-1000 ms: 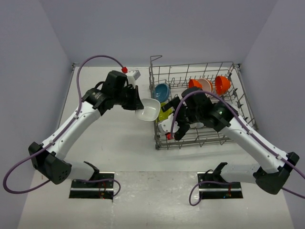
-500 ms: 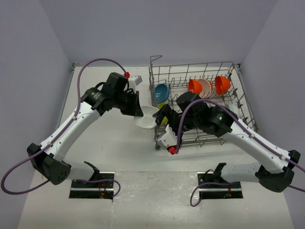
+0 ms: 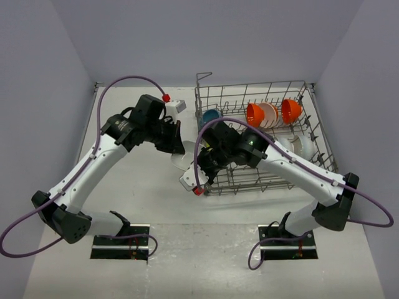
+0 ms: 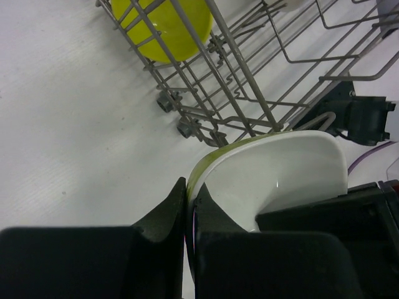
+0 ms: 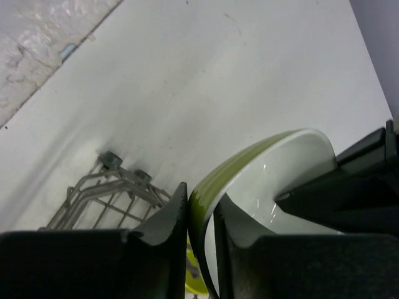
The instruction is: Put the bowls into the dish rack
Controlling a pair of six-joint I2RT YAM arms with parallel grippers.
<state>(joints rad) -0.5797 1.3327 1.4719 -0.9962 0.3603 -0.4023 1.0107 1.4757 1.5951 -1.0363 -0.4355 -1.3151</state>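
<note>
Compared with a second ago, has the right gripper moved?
Yes. The right gripper has swung left, from inside the dish rack out past its left wall, and now pinches the rim of the white bowl that the left gripper holds.

right fingers (image 5: 163, 219) swung out of rack, clamped onto bowl (image 4: 280, 177) rim

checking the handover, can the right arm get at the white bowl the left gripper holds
Looks like yes: the right gripper pinches the white bowl by its rim, across from the left gripper, just outside the dish rack, with nothing between them.
</note>
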